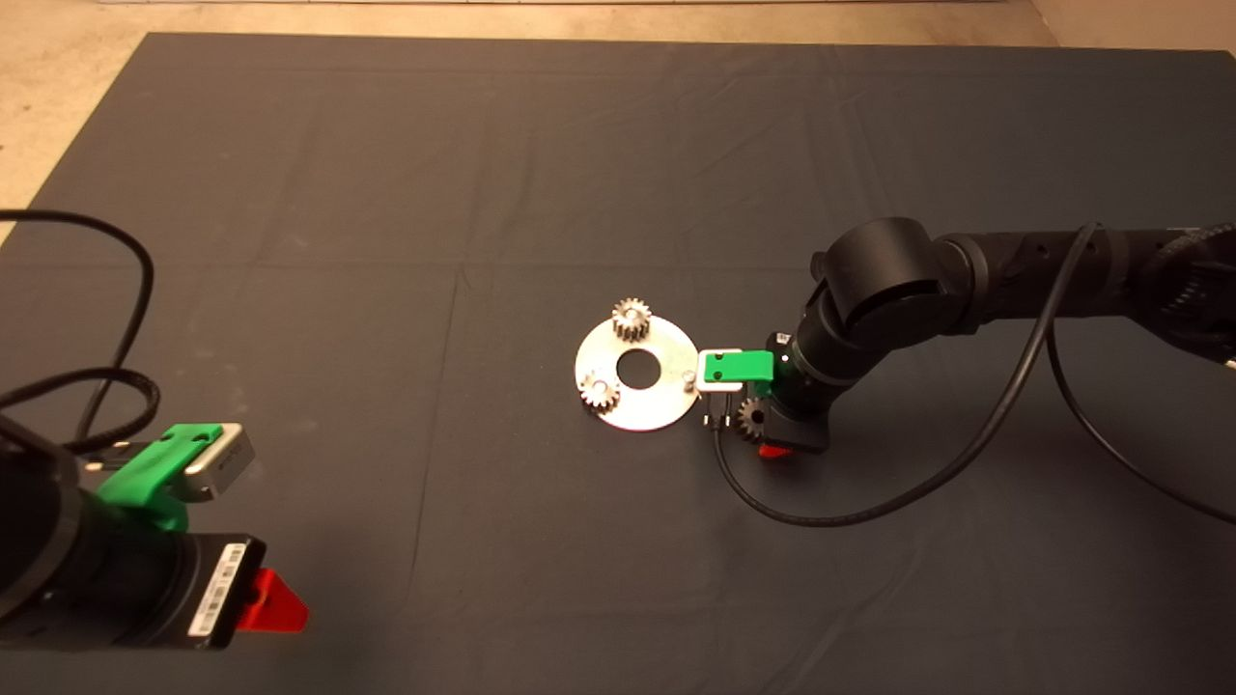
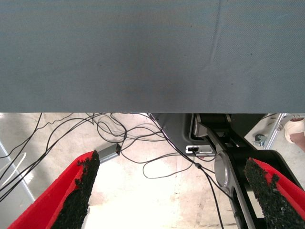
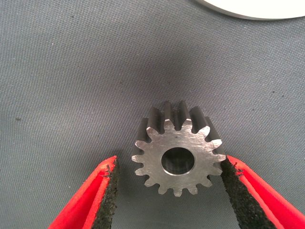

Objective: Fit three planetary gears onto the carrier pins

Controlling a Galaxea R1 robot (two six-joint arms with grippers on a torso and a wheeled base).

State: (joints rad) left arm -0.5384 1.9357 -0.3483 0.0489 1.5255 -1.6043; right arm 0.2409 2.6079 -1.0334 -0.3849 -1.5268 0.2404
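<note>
The shiny round disc [image 1: 666,340] lies mid-mat, and its edge shows in the right wrist view [image 3: 252,7]. One planetary gear [image 1: 632,319] sits on the far carrier pin. A second gear [image 1: 599,391] sits on the near-left pin. The right pin [image 1: 688,378] is bare. The third gear [image 1: 751,420] lies on the mat just right of the disc. My right gripper [image 1: 763,436] is open around it. In the right wrist view the gear [image 3: 178,155] sits between the pads, one pad [image 3: 233,186] touching its teeth and the other [image 3: 108,191] a little apart. My left gripper [image 1: 275,603] is parked at the lower left, open and empty.
The right arm's black cable [image 1: 869,507] loops over the mat near the disc. The left wrist view looks past the mat's edge [image 2: 143,112] at cables [image 2: 143,143] on the floor, and a person's shoe [image 2: 296,131] shows there.
</note>
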